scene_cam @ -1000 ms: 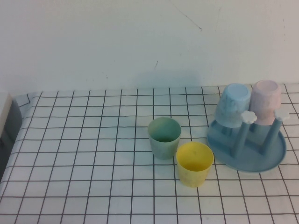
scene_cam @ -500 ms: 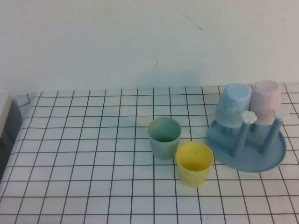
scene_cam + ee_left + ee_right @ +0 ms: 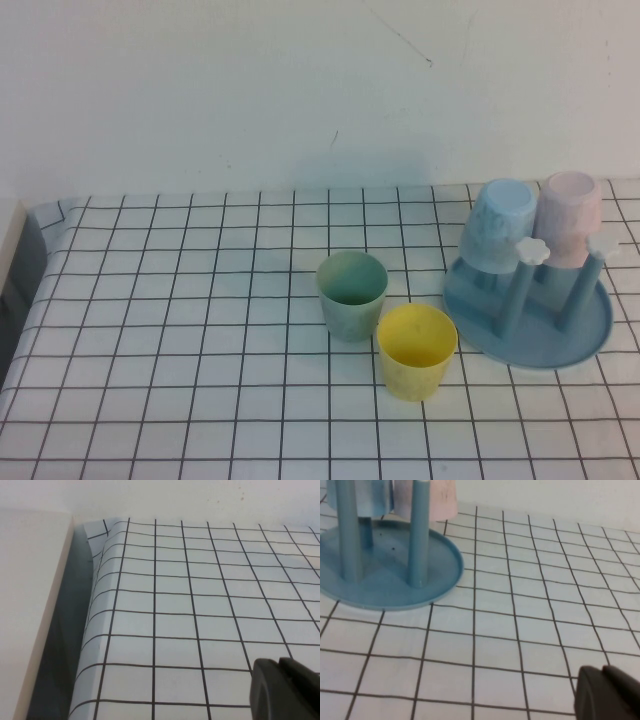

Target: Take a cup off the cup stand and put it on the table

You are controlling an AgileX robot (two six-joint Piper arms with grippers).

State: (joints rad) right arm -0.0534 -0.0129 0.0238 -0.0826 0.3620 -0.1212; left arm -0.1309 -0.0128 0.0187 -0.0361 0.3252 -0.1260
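Note:
The yellow cup [image 3: 416,350] stands upright on the table [image 3: 180,300], just left of the cup stand [image 3: 528,322] and in front of a pale green tumbler [image 3: 352,294]. The cup stand sits at the right with two free pegs at its front. Neither arm shows in the high view. In the left wrist view my left gripper [image 3: 281,662] is shut and empty over bare grid cloth near the table's left edge. In the right wrist view my right gripper [image 3: 603,670] is shut and empty over the cloth, apart from the cup stand [image 3: 385,580].
A light blue tumbler [image 3: 500,225] and a pink tumbler [image 3: 570,218] hang upside down on the stand's rear pegs. The cloth's left edge drops beside a beige surface [image 3: 30,605]. A white wall runs behind the table.

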